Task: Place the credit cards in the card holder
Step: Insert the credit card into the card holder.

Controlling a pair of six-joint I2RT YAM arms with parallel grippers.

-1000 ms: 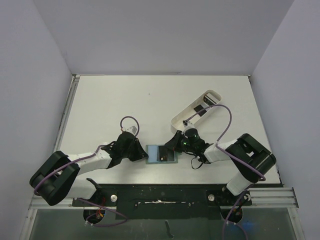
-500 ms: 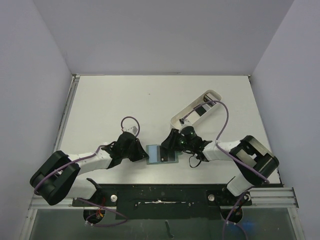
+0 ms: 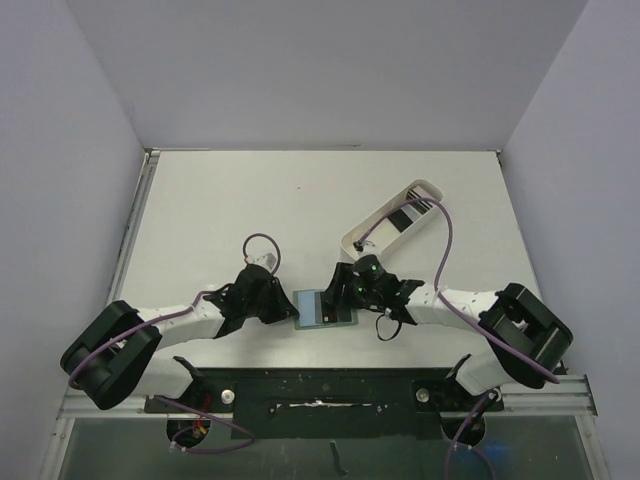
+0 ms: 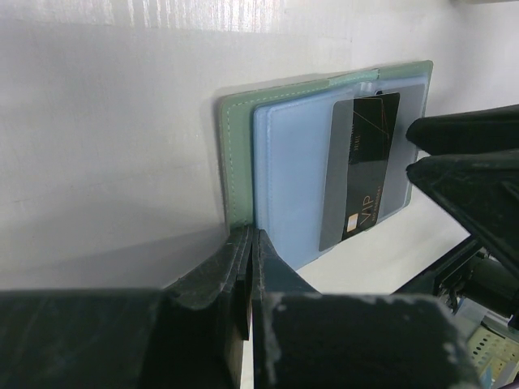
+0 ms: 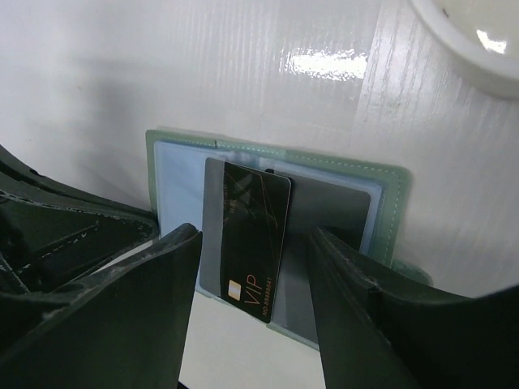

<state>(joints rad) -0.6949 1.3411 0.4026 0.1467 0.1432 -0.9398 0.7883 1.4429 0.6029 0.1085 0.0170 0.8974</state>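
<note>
Right fingers [image 5: 122, 316] apart astride credit card [image 5: 253, 239]

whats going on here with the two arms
The left claw, shut, holds down the edge of the open card holder. The right claw is open astride a black card that lies partly tucked into a pocket. More cards lie in the white tray.

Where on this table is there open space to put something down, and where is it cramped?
The far left of the table, from its left edge across to the white tray, is bare; so is the far-right corner beyond the tray. Near centre is crowded: the left gripper and right gripper meet at the card holder.
</note>
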